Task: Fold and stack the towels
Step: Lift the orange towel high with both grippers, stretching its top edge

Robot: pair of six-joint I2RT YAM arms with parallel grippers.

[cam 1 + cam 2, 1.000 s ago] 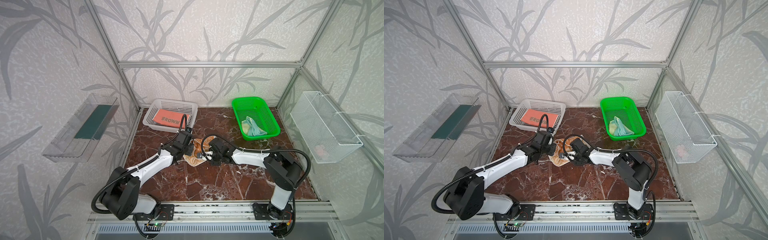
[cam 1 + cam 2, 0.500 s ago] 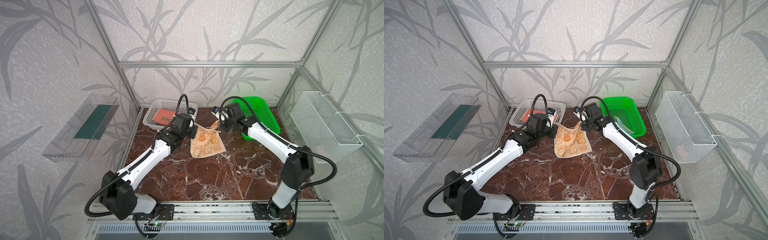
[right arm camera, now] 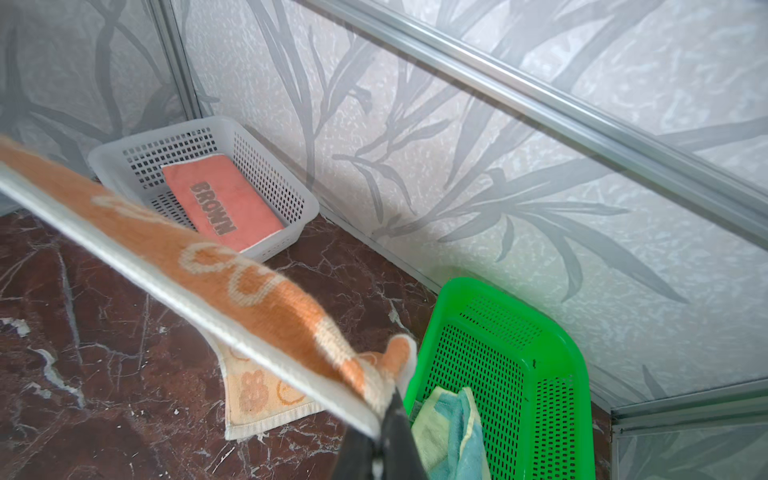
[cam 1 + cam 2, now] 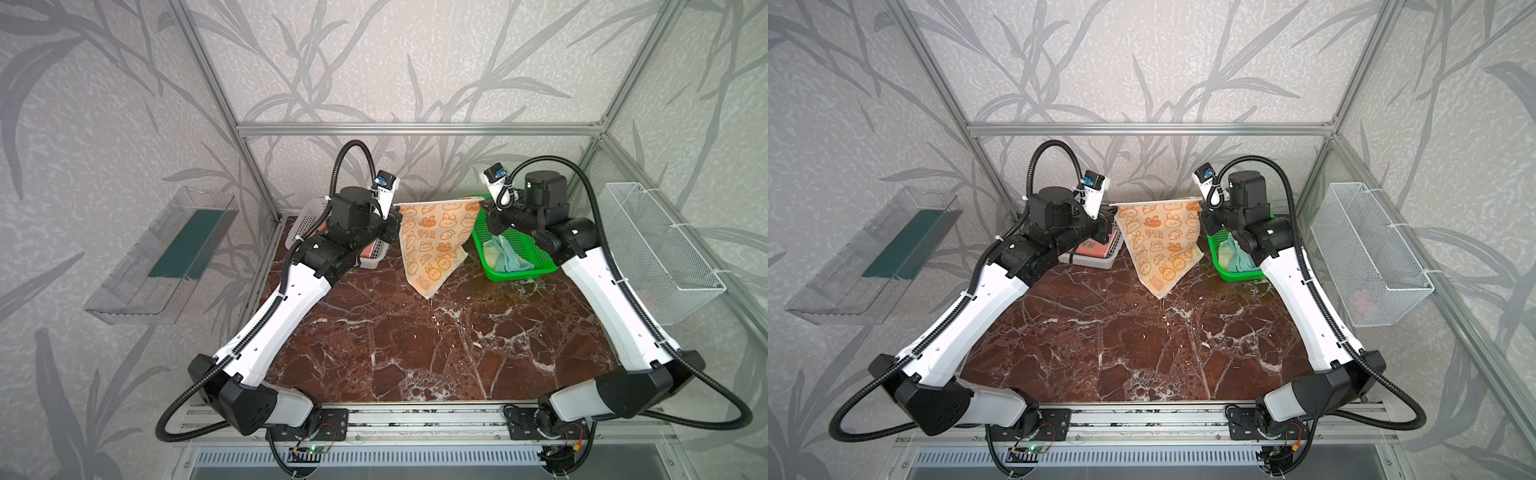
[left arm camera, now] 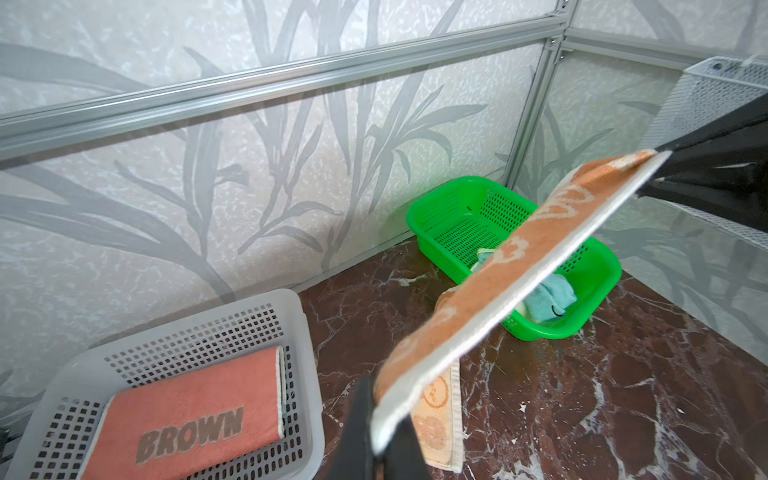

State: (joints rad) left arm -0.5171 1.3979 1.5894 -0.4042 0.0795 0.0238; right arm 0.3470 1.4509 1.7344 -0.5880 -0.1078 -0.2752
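Presently the orange rabbit towel (image 4: 432,237) hangs stretched between the arms, in the upper middle of both top views. The left jaws and the right jaws are each pinched tight on a top corner. Only slivers of hem are held, so pulling apart could tug a corner free. Its lowest corner hangs skewed and clear of the desk (image 4: 415,345), so laying it down may crease it. The white basket (image 4: 1096,262) and green basket (image 4: 519,272) crowd either side. Bare desk lies lower in frame.
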